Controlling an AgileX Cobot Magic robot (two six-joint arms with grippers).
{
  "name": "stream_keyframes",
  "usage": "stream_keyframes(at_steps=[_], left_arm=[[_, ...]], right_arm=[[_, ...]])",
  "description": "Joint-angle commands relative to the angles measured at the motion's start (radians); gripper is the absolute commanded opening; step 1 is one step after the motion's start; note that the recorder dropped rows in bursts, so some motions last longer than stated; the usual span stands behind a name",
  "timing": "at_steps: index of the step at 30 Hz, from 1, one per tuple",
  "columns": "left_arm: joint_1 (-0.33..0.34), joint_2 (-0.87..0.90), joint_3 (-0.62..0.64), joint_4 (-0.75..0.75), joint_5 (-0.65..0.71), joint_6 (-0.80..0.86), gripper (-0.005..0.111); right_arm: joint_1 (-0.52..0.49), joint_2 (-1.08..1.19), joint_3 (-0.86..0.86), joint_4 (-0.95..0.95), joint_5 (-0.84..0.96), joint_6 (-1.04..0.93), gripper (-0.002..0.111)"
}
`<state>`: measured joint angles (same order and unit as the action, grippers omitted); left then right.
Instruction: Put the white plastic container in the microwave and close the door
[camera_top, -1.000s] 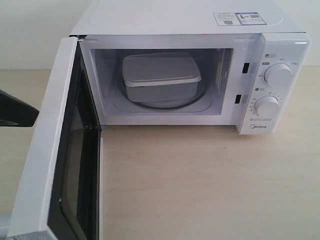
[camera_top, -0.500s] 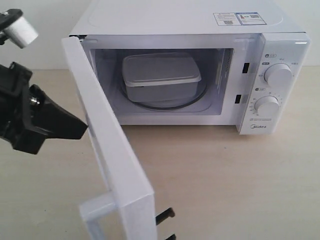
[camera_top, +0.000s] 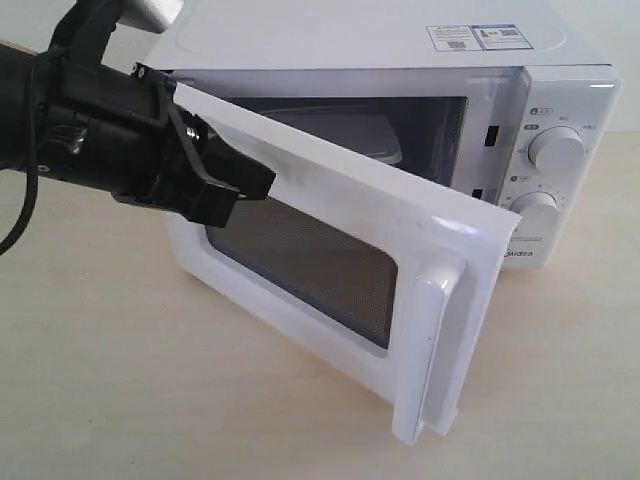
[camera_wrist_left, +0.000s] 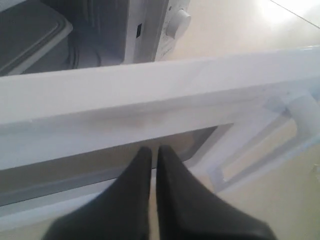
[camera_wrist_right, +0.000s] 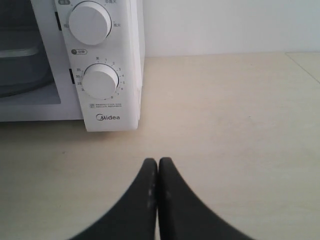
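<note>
The white plastic container (camera_top: 374, 133) sits inside the microwave (camera_top: 330, 40), and the left gripper (camera_top: 245, 190), jaws pinched together and empty, rests against the half-closed door (camera_top: 330, 250) near its hinge side, so I'd push steadily through the swing until the latch catches.

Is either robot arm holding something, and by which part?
Nothing is held. The left end effector is shut, its tips against the door; the right end effector is shut and empty.
</note>
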<state>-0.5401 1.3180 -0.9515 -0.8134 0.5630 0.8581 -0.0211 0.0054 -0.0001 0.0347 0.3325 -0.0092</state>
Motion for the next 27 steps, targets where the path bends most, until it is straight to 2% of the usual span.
stream_keyframes(at_steps=[1,8,18,23,27], left_arm=[[-0.007,-0.015,-0.008,-0.003,-0.007,0.014,0.004],[-0.007,-0.037,-0.008,-0.011,0.085,-0.015,0.004],[-0.007,-0.108,-0.008,-0.009,0.091,-0.051,0.004],[-0.007,-0.132,-0.008,-0.009,0.114,-0.057,0.004],[-0.007,-0.138,-0.008,-0.009,0.157,-0.057,0.004]], right_arm=[[-0.008,-0.005,0.0,-0.001,-0.01,0.0,0.0],[-0.008,-0.005,0.0,-0.001,-0.01,0.0,0.0],[-0.008,-0.005,0.0,-0.001,-0.01,0.0,0.0],[-0.008,-0.005,0.0,-0.076,-0.014,-0.051,0.0],[-0.008,-0.005,0.0,-0.089,-0.134,-0.055,0.0]])
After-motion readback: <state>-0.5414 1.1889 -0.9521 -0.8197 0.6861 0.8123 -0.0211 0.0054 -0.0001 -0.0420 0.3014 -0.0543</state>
